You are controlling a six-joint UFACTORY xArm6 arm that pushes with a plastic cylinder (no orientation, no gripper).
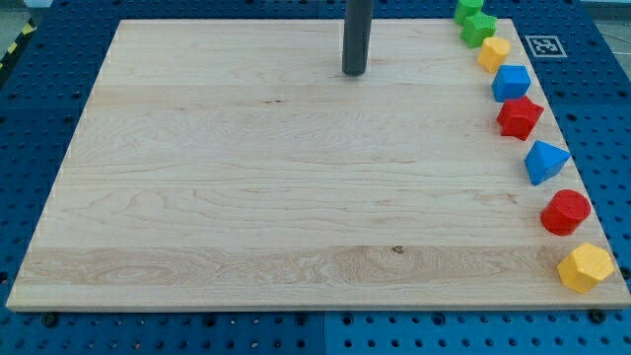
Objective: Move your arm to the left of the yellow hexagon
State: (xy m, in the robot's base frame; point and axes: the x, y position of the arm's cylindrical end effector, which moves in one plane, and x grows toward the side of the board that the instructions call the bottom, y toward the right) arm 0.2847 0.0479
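My tip (354, 72) is the lower end of a dark rod that comes down near the view's top centre, on the wooden board (246, 197). The yellow hexagon (586, 267) sits at the board's bottom right corner, far to the right of and below my tip. A second yellow block (494, 54), of unclear shape, lies near the top right, to the right of my tip. My tip touches no block.
Other blocks line the board's right edge, top to bottom: two green blocks (469, 10) (480, 30), a blue cube (511, 83), a red star-like block (520, 117), a blue wedge (545, 162), a red round block (565, 212). A blue pegboard (601, 118) surrounds the board.
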